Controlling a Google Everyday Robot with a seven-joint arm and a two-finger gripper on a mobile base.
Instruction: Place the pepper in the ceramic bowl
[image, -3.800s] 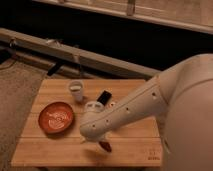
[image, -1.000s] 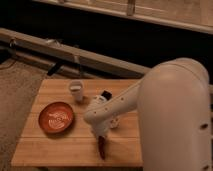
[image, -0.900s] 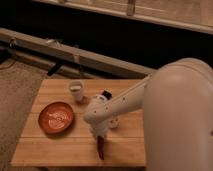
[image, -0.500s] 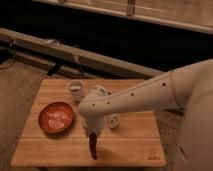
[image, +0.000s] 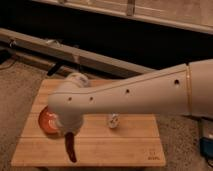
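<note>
The pepper (image: 71, 149), slender and dark red, hangs point-down high above the wooden table, off the right front rim of the ceramic bowl. My gripper (image: 67, 136) is at the pepper's top end, mostly hidden under the big white wrist of my arm (image: 130, 97), and is shut on the pepper. The orange-red ceramic bowl (image: 46, 120) sits at the table's left. Only its left part shows, because the arm covers the rest.
The wooden table (image: 125, 150) has edges close on all sides. A small white object (image: 114, 121) stands near its middle, right of the pepper. A metal rail (image: 100, 60) runs behind the table. Grey floor lies to the left.
The arm has swung left and closer to the camera, carrying the pepper from the table's front middle to beside the bowl. It now hides the back of the table.
</note>
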